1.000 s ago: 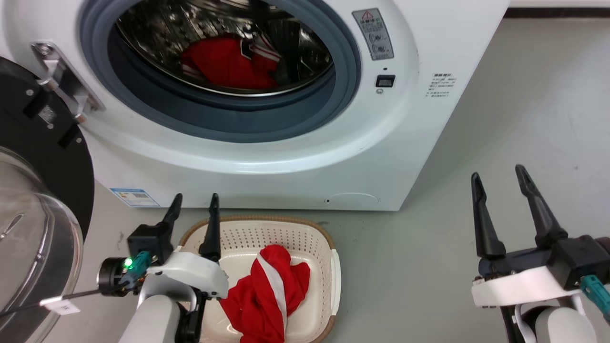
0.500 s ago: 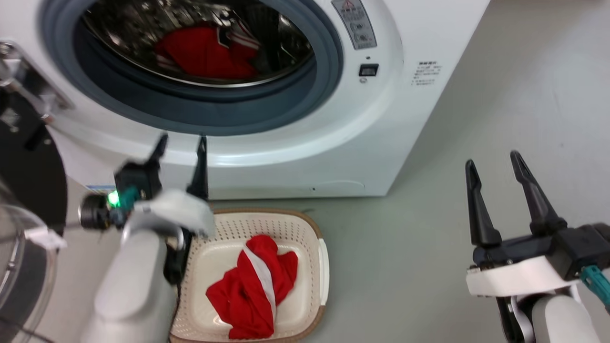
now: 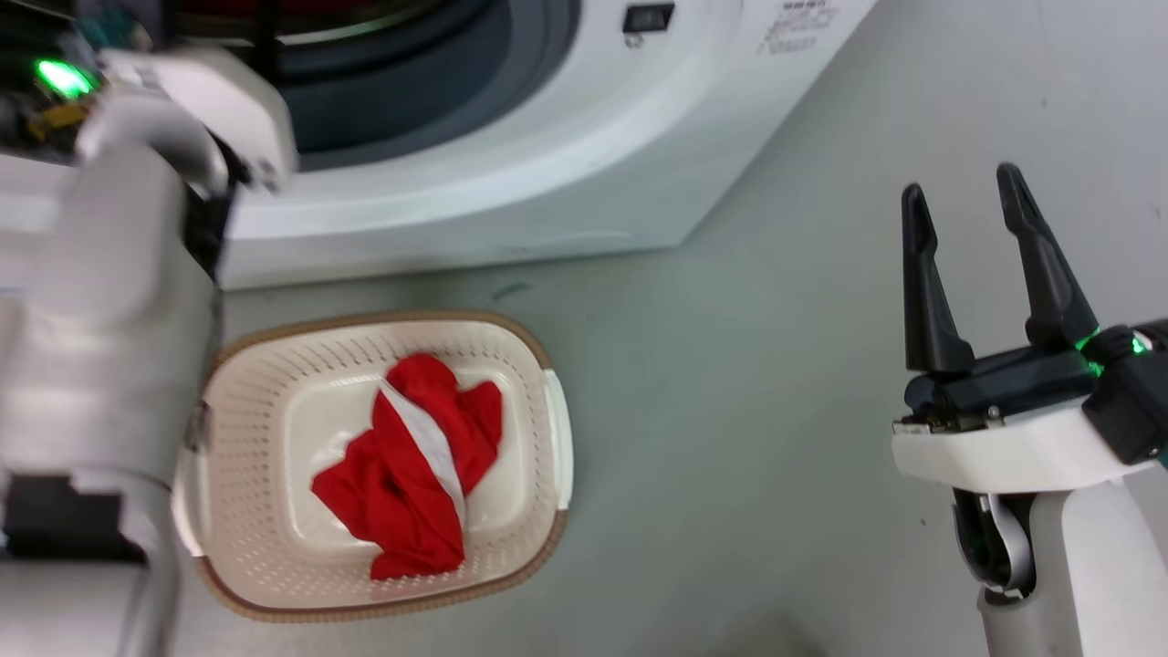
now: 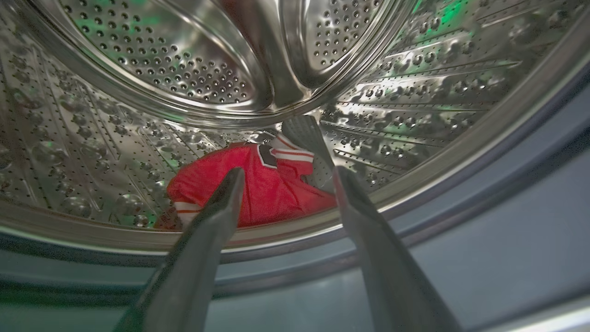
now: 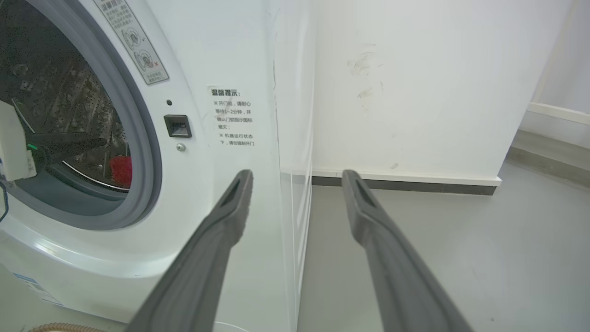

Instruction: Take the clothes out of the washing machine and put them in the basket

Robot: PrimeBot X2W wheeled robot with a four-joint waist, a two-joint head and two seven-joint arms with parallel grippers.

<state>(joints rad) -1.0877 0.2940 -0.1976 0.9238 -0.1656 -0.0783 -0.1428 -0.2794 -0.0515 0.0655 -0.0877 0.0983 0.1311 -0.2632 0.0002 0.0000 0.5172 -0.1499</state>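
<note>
Open drum (image 4: 184,69) leaves left end effector (image 4: 289,171) a clear path to jersey (image 4: 272,193).

A red garment with a broad white stripe (image 3: 406,474) lies crumpled in the middle of the cream-white, brown-rimmed perforated basket (image 3: 242,438). The basket stands upright just in front of the white washing machine (image 3: 511,173). The red jersey (image 4: 272,193), with striped trim and a black-and-white mark showing, lies bunched at the bottom of the machine's perforated steel drum (image 4: 184,69).
</note>
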